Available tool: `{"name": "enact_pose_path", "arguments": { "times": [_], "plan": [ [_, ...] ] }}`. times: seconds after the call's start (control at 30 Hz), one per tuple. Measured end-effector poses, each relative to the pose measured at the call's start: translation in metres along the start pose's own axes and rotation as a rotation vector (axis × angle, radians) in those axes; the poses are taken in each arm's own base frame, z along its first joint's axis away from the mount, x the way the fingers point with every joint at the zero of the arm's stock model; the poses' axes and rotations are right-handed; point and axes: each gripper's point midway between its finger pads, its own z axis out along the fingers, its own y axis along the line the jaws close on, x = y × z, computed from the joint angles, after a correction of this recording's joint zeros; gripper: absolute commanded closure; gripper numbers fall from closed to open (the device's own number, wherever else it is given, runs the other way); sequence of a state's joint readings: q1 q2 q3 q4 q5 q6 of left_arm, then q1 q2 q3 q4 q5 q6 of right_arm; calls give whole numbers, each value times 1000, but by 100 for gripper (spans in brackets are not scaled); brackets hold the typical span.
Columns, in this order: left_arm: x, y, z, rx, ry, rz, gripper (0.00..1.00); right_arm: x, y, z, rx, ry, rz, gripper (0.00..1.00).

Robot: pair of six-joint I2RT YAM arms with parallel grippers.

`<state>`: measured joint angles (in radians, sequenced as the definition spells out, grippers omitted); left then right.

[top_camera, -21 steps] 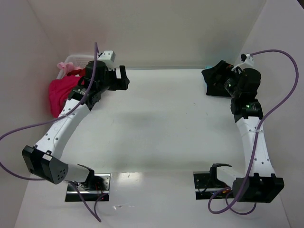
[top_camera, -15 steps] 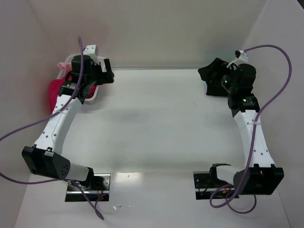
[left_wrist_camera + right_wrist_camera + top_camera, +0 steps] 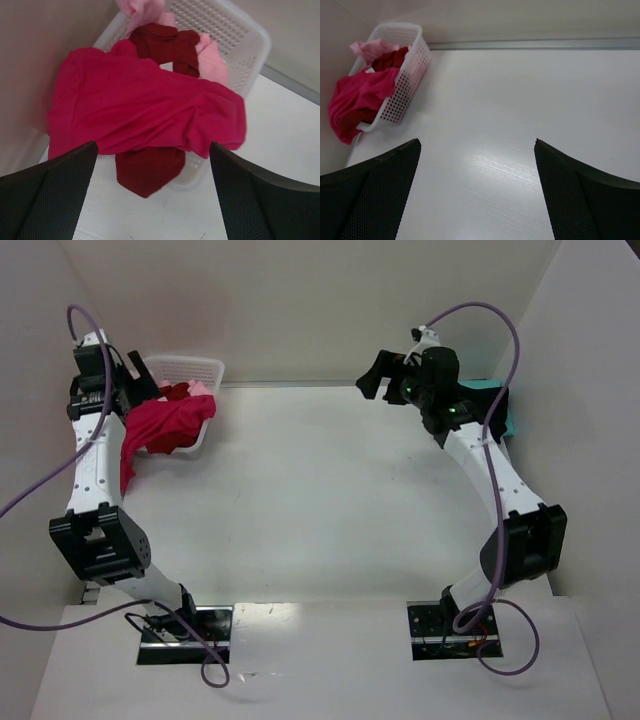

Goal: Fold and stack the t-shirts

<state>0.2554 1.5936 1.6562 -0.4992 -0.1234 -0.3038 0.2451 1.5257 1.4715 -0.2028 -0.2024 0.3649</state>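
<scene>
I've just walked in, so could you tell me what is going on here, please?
Two robot arms are meant to fold t-shirts, but neither holds anything. The left gripper hangs open above the white basket, where a crimson shirt drapes over the rim beside a dark red shirt and a pale pink shirt. The right gripper, also open, hovers over the table. A teal shirt lies at the far right.

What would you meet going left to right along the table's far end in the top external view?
Bright crimson-pink cloth t-shirt draped over the white plastic lattice basket → black two-finger right gripper, open → teal cloth t-shirt at the right wall.
</scene>
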Motion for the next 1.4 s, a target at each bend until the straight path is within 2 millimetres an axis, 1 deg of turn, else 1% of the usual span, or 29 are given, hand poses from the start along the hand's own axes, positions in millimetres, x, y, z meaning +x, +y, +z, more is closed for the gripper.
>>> {"name": "enact_pose_path", "arguments": {
  "times": [0.1,0.17,0.23,0.33,0.4,0.53,0.67,0.83,0.9,0.93,0.97,1.0,1.03,1.1,1.13,1.27,1.3,1.33,1.4],
  "plan": [
    [15,24,23,-7,58,-42,0,25,2,17,-8,63,4,0],
    [30,32,36,10,101,-56,0,36,5,23,-13,88,7,0],
    [47,31,47,41,151,-48,0,44,12,26,-33,108,8,0],
    [63,22,61,107,195,-20,0,51,24,27,-70,120,14,0],
    [71,14,68,162,222,7,0,56,28,27,-86,128,19,0],
    [81,-4,86,239,251,109,0,68,25,27,-83,154,30,0],
    [95,-29,102,259,273,228,0,69,26,27,-83,156,30,0],
    [121,-60,111,264,309,355,0,69,25,28,-80,157,30,0],
    [128,-65,113,249,319,397,2,69,25,27,-80,157,31,0],
    [130,-66,114,240,321,409,6,69,25,27,-80,158,31,0],
    [132,-66,115,231,324,418,13,69,25,27,-80,158,31,0],
    [133,-65,115,223,325,422,31,69,25,27,-79,158,31,0],
    [133,-65,115,213,325,425,40,69,25,27,-79,157,31,0],
    [133,-63,116,197,322,431,53,69,25,28,-78,157,31,0],
    [133,-62,116,187,321,432,61,69,24,28,-77,157,31,0],
    [129,-57,116,152,314,432,83,75,22,27,-71,167,36,0],
    [128,-56,115,145,310,430,95,77,21,27,-69,171,38,0],
    [125,-57,114,140,304,420,100,77,21,27,-68,173,41,0],
    [115,-58,106,136,282,400,100,79,21,26,-67,176,47,0]
  ]
}}
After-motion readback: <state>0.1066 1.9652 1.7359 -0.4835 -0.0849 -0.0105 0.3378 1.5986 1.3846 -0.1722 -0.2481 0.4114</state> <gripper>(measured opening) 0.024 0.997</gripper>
